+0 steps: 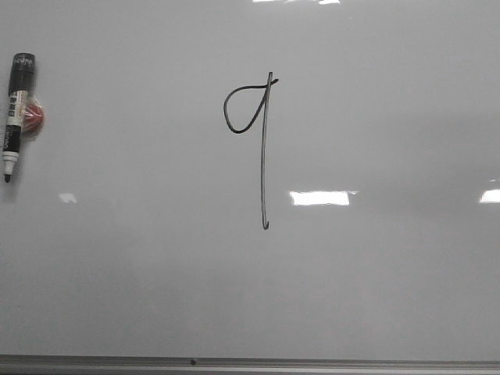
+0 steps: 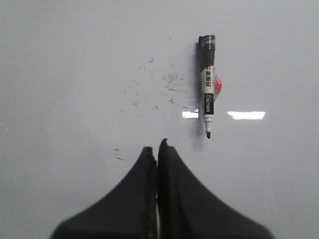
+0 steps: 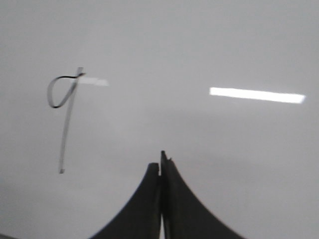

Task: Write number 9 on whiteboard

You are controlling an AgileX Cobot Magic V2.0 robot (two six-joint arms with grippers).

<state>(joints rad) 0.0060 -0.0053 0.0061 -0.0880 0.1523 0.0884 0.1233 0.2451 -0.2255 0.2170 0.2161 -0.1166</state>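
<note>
A finished number 9 (image 1: 262, 148) stands in black near the middle of the whiteboard (image 1: 375, 281), loop above a long stem. The uncapped marker (image 1: 16, 117) lies well apart at the board's left side. Left pincer (image 2: 158, 147) and right pincer (image 3: 161, 159) hover with tips pressed together, holding nothing. Writing appears done; little seems left beyond drawing the arms back. Ceiling lights glare off the glossy surface.

Bright rectangular ceiling-light reflections (image 1: 319, 198) showed across the glossy pale grey surface that filled every view. No walls, floor, windows or furniture could be made out in any view.
</note>
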